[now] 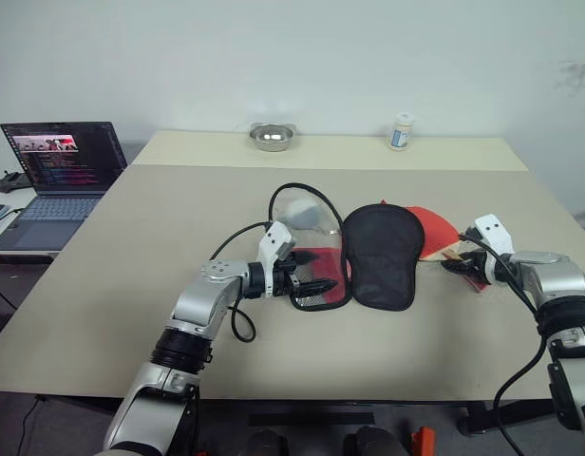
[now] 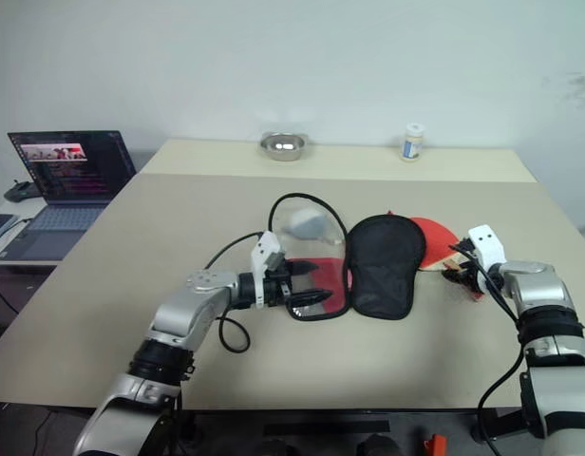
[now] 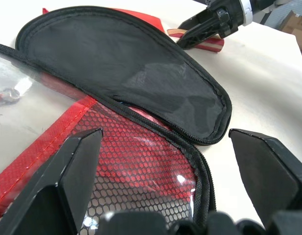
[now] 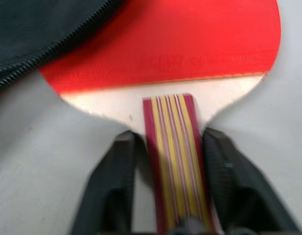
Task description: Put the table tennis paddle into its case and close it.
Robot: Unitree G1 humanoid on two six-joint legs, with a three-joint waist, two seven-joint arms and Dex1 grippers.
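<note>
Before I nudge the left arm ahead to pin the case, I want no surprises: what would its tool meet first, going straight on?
Probably the case: the open left tool points low over its red mesh half, with the black flap just beyond. Depth is unclear.

My left hand [image 3: 165, 161] hangs with its fingers [image 3: 67, 176] spread wide over the case [image 3: 141, 78], black flap lying beside the red mesh side. Beyond it, my right hand [image 3: 210, 24] sits at the paddle [image 3: 200, 41] handle on the tabletop [image 3: 268, 83].
</note>
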